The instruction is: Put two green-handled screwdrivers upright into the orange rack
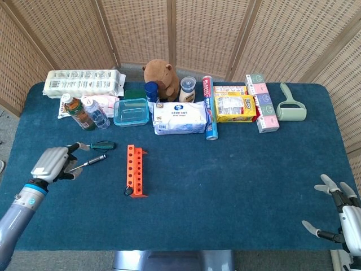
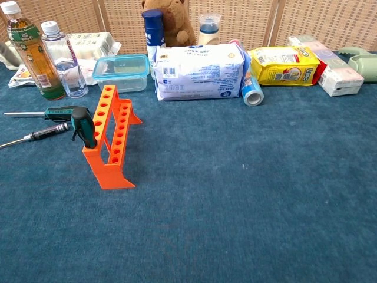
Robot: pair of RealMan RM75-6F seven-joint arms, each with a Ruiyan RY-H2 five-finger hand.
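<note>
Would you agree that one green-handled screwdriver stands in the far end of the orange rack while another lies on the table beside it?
Not quite: the screwdriver stands at the near end of the rack, as the chest view shows. The other green-handled screwdriver does lie on the table beside it.

The left robot hand [image 1: 53,164] had a pale grey-silver shell with darker grey fingers, joined through a bright blue wrist ring to a smooth, rounded grey metallic forearm. The right robot hand [image 1: 338,217] showed white fingers with black segments between them, on a white and grey wrist casing.
</note>
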